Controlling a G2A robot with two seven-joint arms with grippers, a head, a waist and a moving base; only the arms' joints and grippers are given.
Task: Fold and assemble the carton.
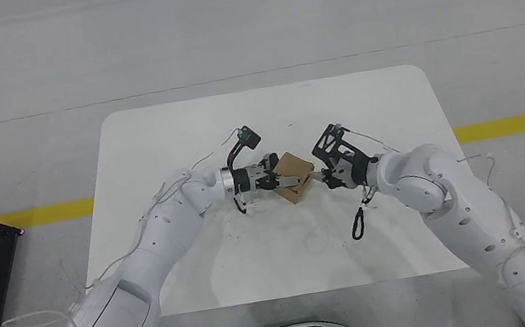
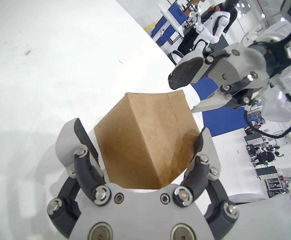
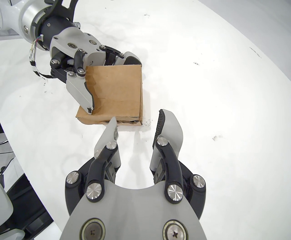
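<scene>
I see the white desk [image 1: 206,262] first. The brown carton [image 3: 116,91] sits near its middle, between my 2 arms. My left end effector [image 2: 139,134] has its 2 fingers open around the carton, 1 on each side. My right end effector [image 3: 137,118] is open and holds nothing. 1 fingertip [image 3: 112,123] touches the carton's near edge.
</scene>
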